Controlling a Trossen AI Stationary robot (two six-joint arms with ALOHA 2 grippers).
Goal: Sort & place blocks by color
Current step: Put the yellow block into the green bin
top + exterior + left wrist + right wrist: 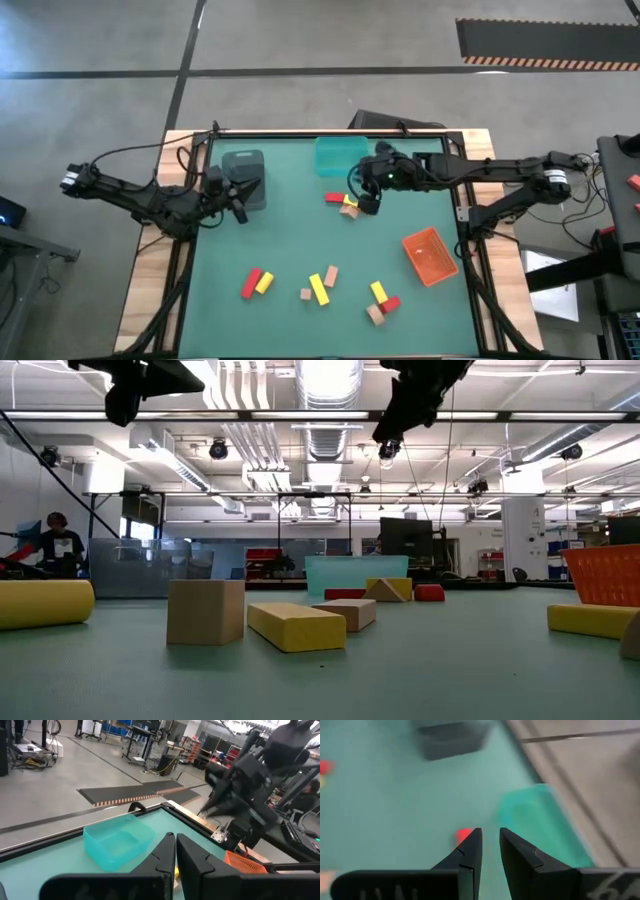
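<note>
Hovering over the green table (300,230), beside the teal bin (338,155), my right gripper (366,203) hangs slightly open and empty near a red block (334,198), my left gripper (240,213) shut, other blocks (318,287) scattered nearer the front.

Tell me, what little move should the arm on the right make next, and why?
Probably lower the right gripper straight down. It hangs above the table near a small cluster with a red block, fingers slightly parted and holding nothing. The left gripper waits by the grey bin.
</note>
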